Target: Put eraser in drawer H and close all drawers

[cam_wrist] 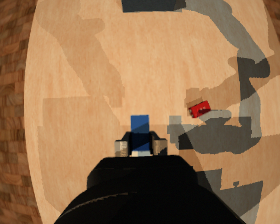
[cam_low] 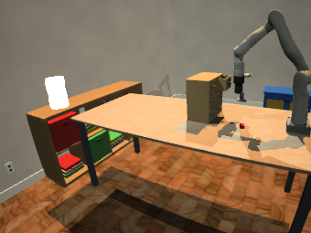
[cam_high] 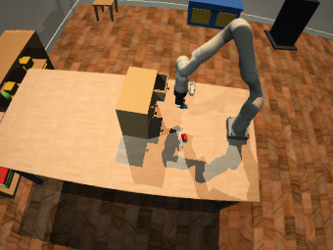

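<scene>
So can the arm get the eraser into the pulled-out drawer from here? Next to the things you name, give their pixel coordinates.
Probably yes: the fingers [cam_high: 181, 106] [cam_low: 242, 100] hold the blue eraser [cam_high: 184, 107] [cam_wrist: 140, 126] just off the open drawer [cam_high: 162, 92] [cam_low: 225, 82], with nothing visible between; its letter isn't readable.

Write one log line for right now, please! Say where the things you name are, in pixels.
end effector [cam_high: 181, 105] [cam_low: 241, 93] [cam_wrist: 140, 139]: shut on blue-and-white eraser [cam_high: 184, 107] [cam_low: 242, 100] [cam_wrist: 140, 131] | top drawer [cam_high: 162, 92] [cam_low: 225, 82]: pulled out | red block [cam_high: 184, 137] [cam_low: 241, 126] [cam_wrist: 200, 109]: on table

open drawer [cam_high: 166, 84] [cam_low: 226, 82] juts out from the chest [cam_high: 137, 88] [cam_low: 198, 100]
</scene>
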You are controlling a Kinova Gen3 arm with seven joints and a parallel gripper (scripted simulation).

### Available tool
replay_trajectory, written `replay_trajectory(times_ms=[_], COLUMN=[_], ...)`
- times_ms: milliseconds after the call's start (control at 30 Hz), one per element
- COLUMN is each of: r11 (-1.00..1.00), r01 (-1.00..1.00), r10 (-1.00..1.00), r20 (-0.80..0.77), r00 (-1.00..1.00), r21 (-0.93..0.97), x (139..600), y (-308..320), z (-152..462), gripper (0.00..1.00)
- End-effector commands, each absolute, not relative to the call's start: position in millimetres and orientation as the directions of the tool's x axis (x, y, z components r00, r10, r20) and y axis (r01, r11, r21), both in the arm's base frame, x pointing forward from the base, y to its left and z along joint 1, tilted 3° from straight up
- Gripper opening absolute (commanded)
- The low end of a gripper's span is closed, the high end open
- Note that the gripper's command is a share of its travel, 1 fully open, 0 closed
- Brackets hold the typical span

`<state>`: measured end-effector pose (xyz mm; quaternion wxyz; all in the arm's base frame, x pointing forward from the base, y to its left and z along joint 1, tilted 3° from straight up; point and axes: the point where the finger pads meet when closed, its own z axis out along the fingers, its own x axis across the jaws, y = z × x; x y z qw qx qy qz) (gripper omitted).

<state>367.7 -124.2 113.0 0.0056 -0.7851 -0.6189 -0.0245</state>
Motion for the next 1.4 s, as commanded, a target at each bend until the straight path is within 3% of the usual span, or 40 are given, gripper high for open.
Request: replay_trajectory(times_ms=[0,1367], r11=[-0.241,-0.241], r01=[0.970,0.970], r10=[0.970,0.970], r20=[0.039,0.039], r00=[0.240,0.240], r21=[0.038,0.038], x=[370.6,363.3], y=[-129.3,-133.7], z=[127.3,284.5], gripper=[0.45,0.45])
